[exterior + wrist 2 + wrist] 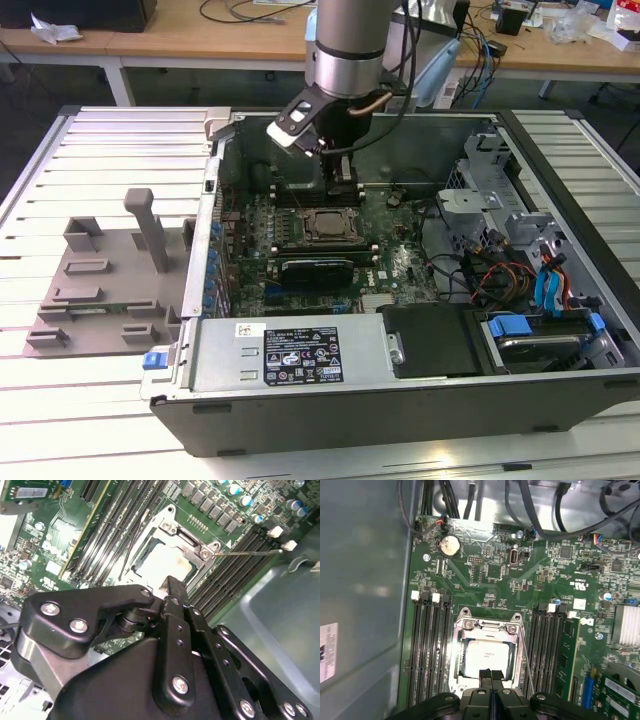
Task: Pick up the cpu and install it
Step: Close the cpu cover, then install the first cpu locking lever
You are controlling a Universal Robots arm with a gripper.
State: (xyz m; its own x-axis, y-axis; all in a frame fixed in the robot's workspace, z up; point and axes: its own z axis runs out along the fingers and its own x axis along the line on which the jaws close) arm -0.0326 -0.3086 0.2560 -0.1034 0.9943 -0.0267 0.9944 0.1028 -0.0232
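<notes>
On a ribbed, pale metal worktop (110,140) an open computer case (300,400) is lying on its side. Through the exterior view I am seeing wooden desks (180,40) behind it, carrying loose cables. A grey moulded fixture (100,280) is resting on the worktop at the exterior view's left, just beside the case. Inside the case, the green motherboard (520,585) is facing up. In the first wrist view the cpu (487,655) is sitting flat inside the square, silver metal socket frame (465,630). Its top is showing dull and pale, and it is lying between two banks of long dark memory slots (427,650). The black tool (491,676) is hanging over the cpu's edge, its two fingers pressed together with nothing between them. The tips are not touching the cpu.
</notes>
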